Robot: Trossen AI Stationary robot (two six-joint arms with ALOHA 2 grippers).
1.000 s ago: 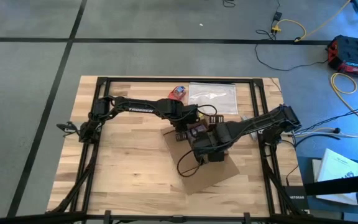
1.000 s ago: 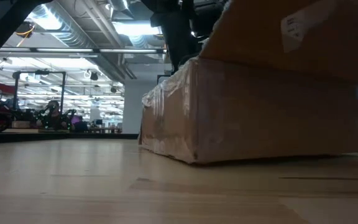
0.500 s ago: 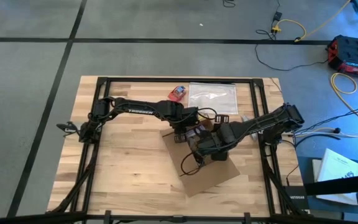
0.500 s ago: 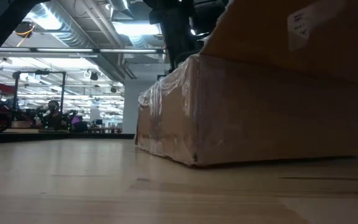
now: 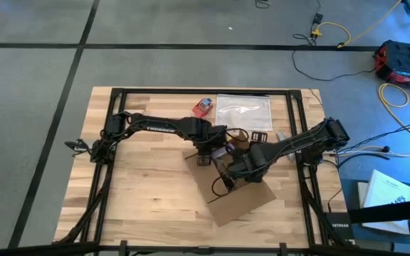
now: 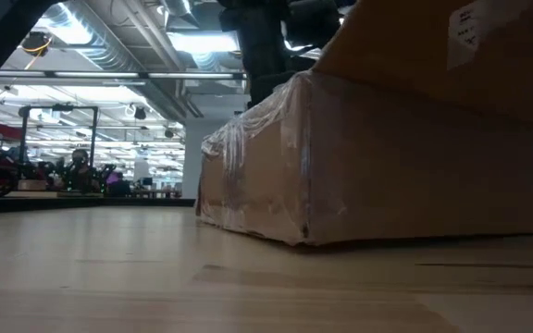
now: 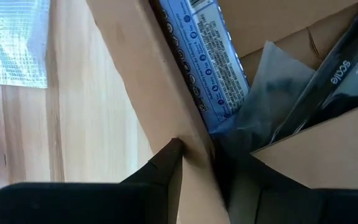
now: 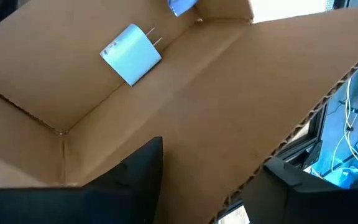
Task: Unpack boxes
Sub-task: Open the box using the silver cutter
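Note:
The brown cardboard box (image 5: 244, 200) stands open on the table right of centre, its taped side wall (image 6: 387, 166) filling the low view. My left gripper (image 7: 204, 168) is at the box's left wall and is shut on it. My right gripper (image 8: 213, 180) is open above a raised flap (image 8: 229, 93), one finger over the flap's inner face and one beyond its free edge. Inside the box lie a white plug (image 8: 131, 55), a blue printed packet (image 7: 204, 56) and a dark bag (image 7: 334, 74). My left gripper pinches the top edge of the box's side wall (image 7: 188, 140) between its two fingers, one outside the box and one inside. The fingers come steeply from above. The box rests with its bottom on the table. My right gripper: whether its fingers touch the flap, I cannot tell.
A clear plastic bag (image 5: 244, 112) and a small red-and-blue object (image 5: 203, 107) lie near the table's far edge. Black frame rails (image 5: 191, 90) run round the tabletop. Bare wood (image 5: 148, 192) spreads to the left and near side of the box.
My left gripper has gone a little toward the table's near edge with the wall it holds, and the box has turned slightly on the table. My right gripper has sunk toward the flap and rolled. The raised flap stands a bit higher in the low view.

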